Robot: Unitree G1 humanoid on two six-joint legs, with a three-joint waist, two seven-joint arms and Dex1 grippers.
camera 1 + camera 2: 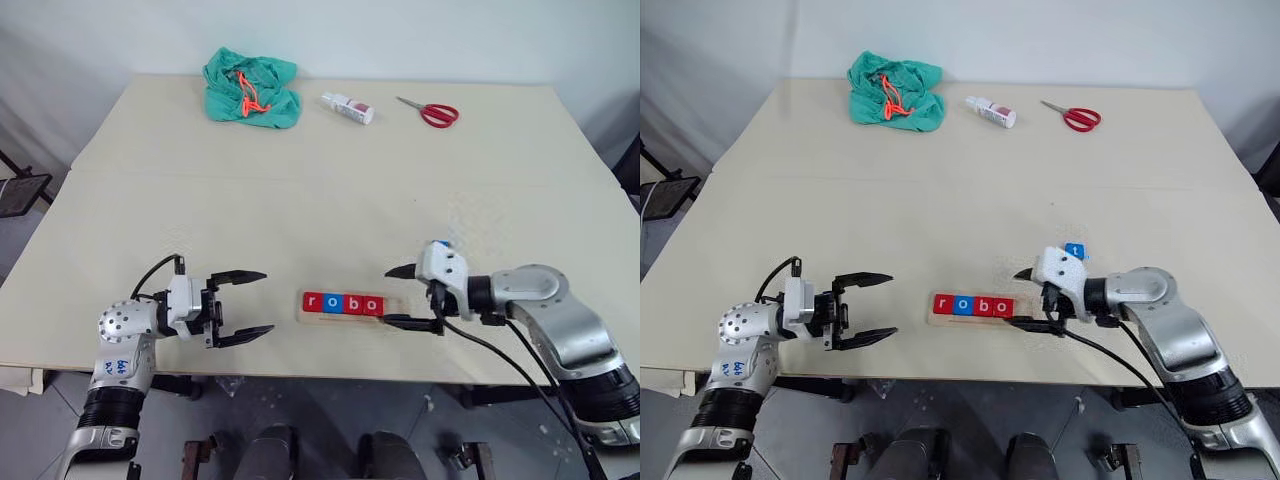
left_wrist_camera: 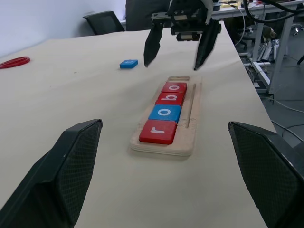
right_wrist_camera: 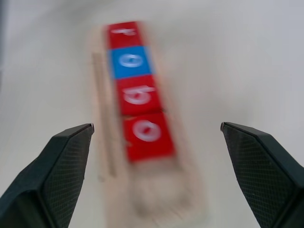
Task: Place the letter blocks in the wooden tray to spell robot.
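Red and blue letter blocks (image 1: 343, 303) lie in one row inside the wooden tray (image 2: 190, 126), near the front edge of the pale counter (image 1: 320, 190). Four blocks are there and read r, o, b, o: red, blue, red, red. The tray end on the robot's right side has no block. The fifth block (image 2: 128, 63), blue, lies on the counter apart from the tray, just behind the right gripper (image 1: 409, 297). On this gripper the fingers are spread wide over the free end of the tray and hold nothing. The left gripper (image 1: 243, 306) is at the other side of the tray, a little apart from it, pointing toward it, fingers also wide open and empty. At the far side of the counter lie a green cloth (image 1: 251, 87), a small bottle (image 1: 348, 107) and red scissors (image 1: 432, 112)
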